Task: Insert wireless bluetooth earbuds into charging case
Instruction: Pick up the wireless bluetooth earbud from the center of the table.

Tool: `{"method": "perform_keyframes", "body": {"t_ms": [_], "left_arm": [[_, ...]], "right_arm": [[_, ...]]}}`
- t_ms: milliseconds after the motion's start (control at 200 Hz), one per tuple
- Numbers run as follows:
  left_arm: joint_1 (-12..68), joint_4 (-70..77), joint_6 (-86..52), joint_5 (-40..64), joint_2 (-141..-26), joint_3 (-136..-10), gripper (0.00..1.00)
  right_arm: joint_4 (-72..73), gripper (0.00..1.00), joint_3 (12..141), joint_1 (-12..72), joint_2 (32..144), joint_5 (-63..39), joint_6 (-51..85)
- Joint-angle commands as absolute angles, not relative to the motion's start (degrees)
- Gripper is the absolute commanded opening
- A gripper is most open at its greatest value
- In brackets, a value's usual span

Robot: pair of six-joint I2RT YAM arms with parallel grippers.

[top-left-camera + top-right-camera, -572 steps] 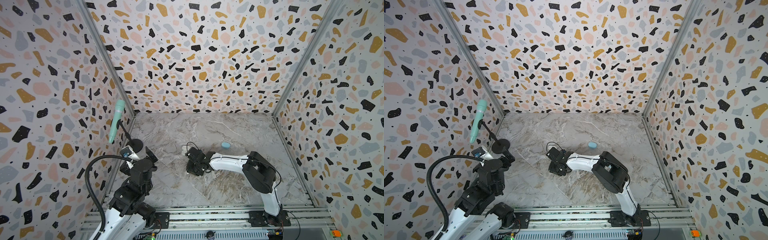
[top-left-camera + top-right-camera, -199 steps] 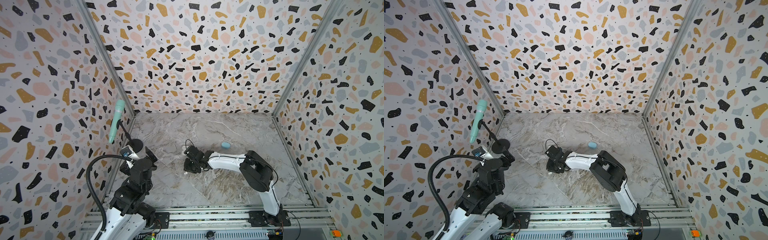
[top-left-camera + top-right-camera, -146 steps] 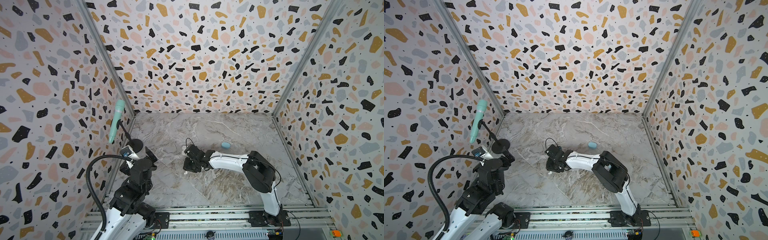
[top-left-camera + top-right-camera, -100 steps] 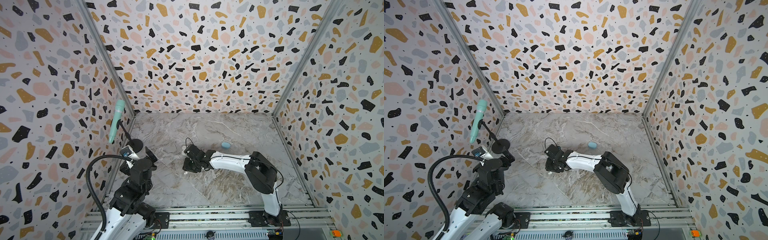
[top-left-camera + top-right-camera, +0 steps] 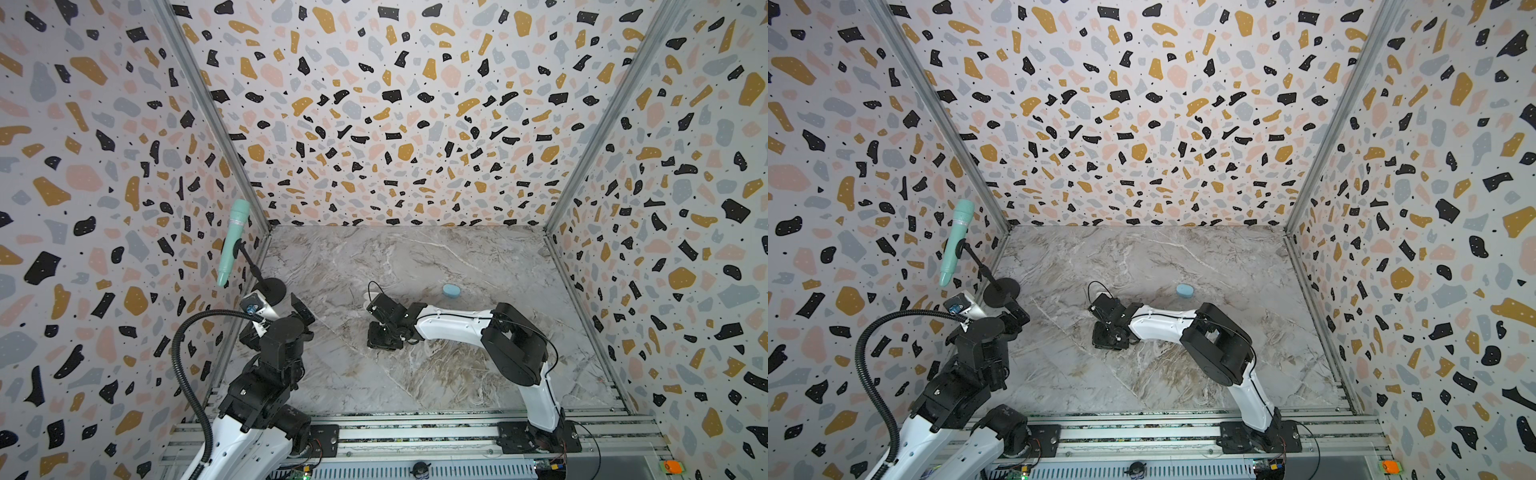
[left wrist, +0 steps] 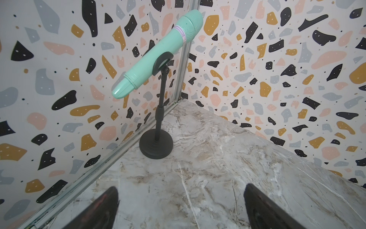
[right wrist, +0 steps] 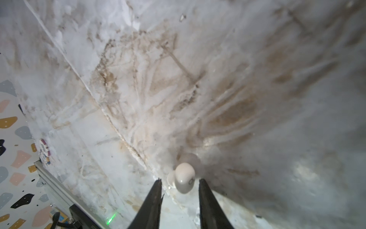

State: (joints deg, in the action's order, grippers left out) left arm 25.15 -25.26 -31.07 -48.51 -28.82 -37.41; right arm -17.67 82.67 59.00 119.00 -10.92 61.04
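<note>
In both top views, showing the right arm [image 5: 457, 324] stretching from the lower right of the frame toward the middle of the marble floor [image 5: 415, 257], with the right gripper [image 5: 383, 340] pointing down close to the surface near the centre; hiding the fingertips and whatever lies under them beneath the black wrist body, so giving no reading of the grip from above. Showing a light blue pill-shaped case [image 5: 451, 290] lying flat on the marble up and to the right of that gripper, well apart from it. Showing the left arm [image 5: 274, 353] folded at the lower left beside the side wall, with a mint-green microphone [image 5: 232, 241] tilting on a black stand [image 5: 272, 287] just above it in the frame. In the left wrist view, showing the left gripper [image 6: 181, 200] spread wide, its two dark fingers [image 6: 99, 210] entering far apart at the bottom edge over the marble, and the stand rising at centre frame by the wall corner. In the right wrist view, showing the right gripper's fingers coming up from the bottom edge with only a narrow gap between the tips, and one white earbud [image 7: 184, 177] sitting in that gap right at the tips, low and centre in the frame; lying very near both tips, yet not revealing whether being pinched or merely flanked
</note>
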Motion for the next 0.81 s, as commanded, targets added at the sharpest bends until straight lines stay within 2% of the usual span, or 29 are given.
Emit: {"method": "perform_keyframes", "body": {"t_ms": [0,801], "left_arm": [[24.79,-23.20,-30.49,-48.87,-28.39,-36.83,1.00],[24.70,-23.01,-30.49,-48.65,-28.71,-36.82,1.00]], "right_arm": [[-19.16,0.32,83.90,58.84,118.13,-10.30,59.96],[-17.76,0.21,82.44,58.10,119.52,-10.58,60.17]]}}
